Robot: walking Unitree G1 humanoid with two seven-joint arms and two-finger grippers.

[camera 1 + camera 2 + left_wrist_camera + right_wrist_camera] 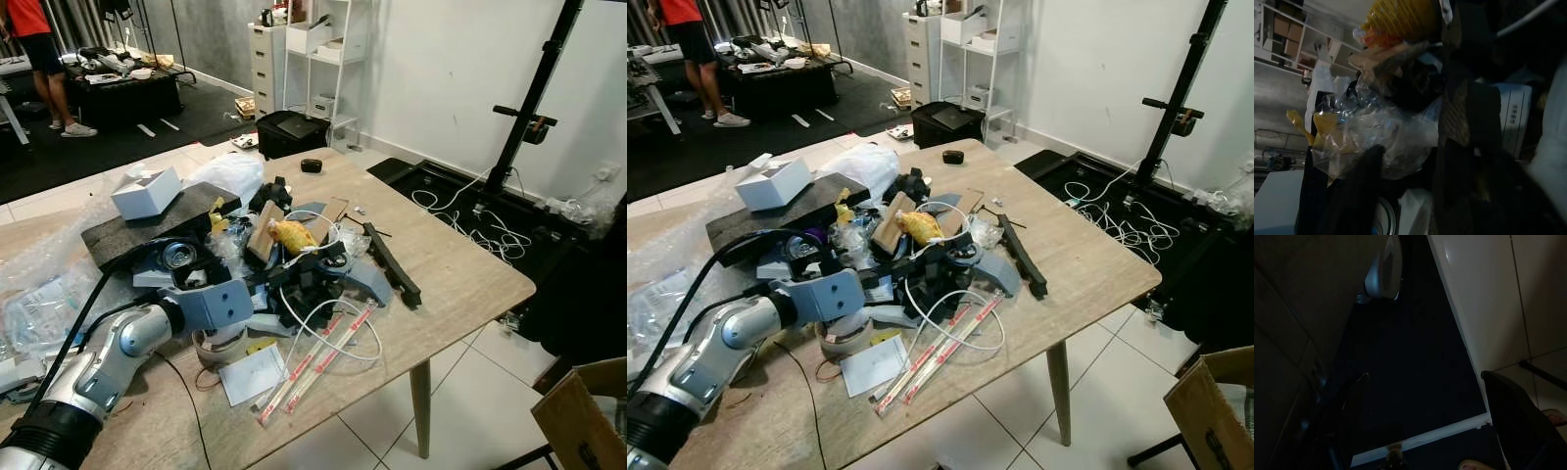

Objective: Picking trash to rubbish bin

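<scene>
A light wooden table with slim angled legs stands on a floor of pale glossy tiles. Far behind it is a plain white wall, with a white open shelf unit and a white drawer cabinet at its left. At the far left lies a dark carpet, and a black metal stand rises at the right.

wooden table, trash heap, perhaps chopsticks
</scene>
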